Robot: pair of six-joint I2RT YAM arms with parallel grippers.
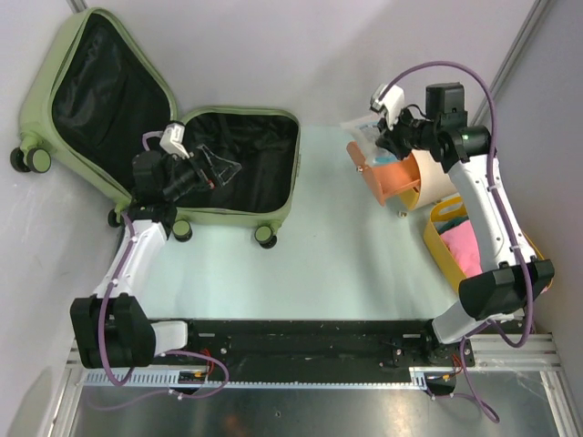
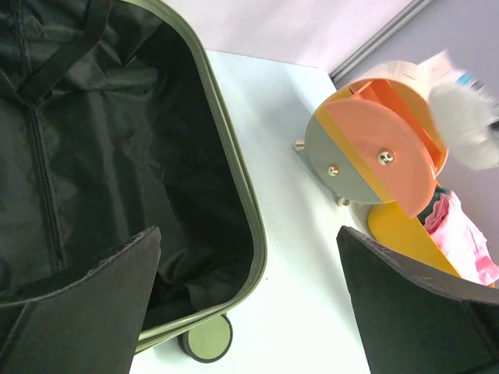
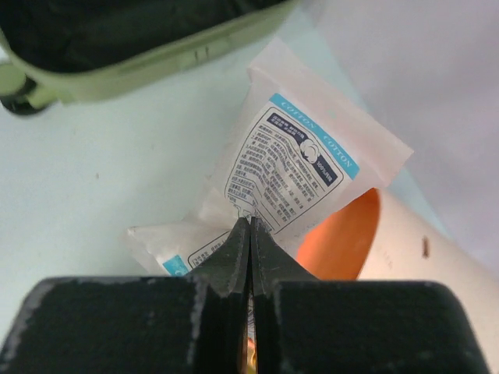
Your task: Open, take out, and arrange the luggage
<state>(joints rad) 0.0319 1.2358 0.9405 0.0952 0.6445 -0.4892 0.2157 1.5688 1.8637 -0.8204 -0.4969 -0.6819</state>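
The suitcase point(image 1: 228, 217) lies open at the desk's point(image 1: 346, 264) far left corner, its base flat on the desk and its lid tilted back toward the wall, the black lining showing in both halves. The left gripper point(image 1: 219, 168) hovers over the base with its fingers spread wide, holding nothing. Well apart on the right, the right gripper point(image 3: 249, 249) is pressed together, pinching a white packet point(image 3: 300, 160) just by the orange mouth of a drum point(image 1: 428, 177). The drum lies beside a yellow basket point(image 1: 442, 246) holding pink cloth point(image 1: 465, 241).
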